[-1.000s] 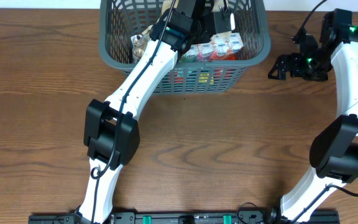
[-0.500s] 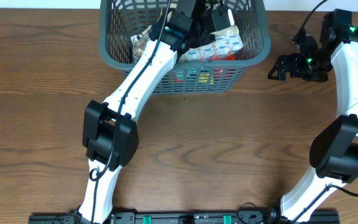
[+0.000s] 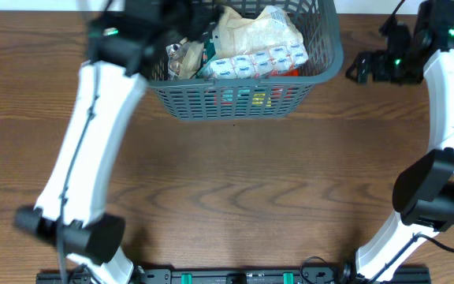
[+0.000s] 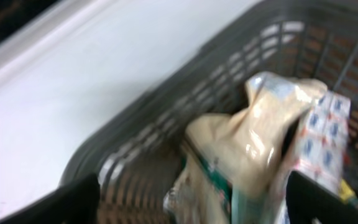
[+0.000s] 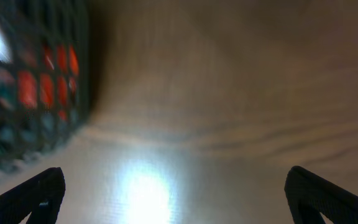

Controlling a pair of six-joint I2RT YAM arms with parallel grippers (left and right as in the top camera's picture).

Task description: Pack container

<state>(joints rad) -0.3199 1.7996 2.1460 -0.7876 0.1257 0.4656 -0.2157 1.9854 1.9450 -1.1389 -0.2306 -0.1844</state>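
**Grey basket looks close to packed, both arms empty-handed**

So the container (image 3: pixel 203 101) sits at the far edge of the wooden bench (image 3: pixel 235 189), about centre, with its far side cut off by the frame. It's got a fair load in it: a crinkly cream bag (image 3: pixel 254 28) on top, a row of small white cartons (image 3: pixel 262 59) lying against the near wall, and a brownish snack packet (image 3: pixel 184 57) on the left. There's red and yellow stuff showing through the lattice lower down, but I can't tell what it is.

The left end effector (image 4: pixel 201 202) is over the far-left corner of the basket. Its fingers are spread wide with nothing between them, just the cream bag and the rim below. The arm is badly smeared in the overhead view. The right end effector (image 5: pixel 174 186) is also wide and empty. It hangs over bare bench just right of the basket, not touching it.

My read: this is the release end of a drop-in, with the bag lying loose on the pile. The left arm is already up clear of that thick rim and swinging away, so it shouldn't snag the wall and drag the basket. Any other item to pack would be out of shot.
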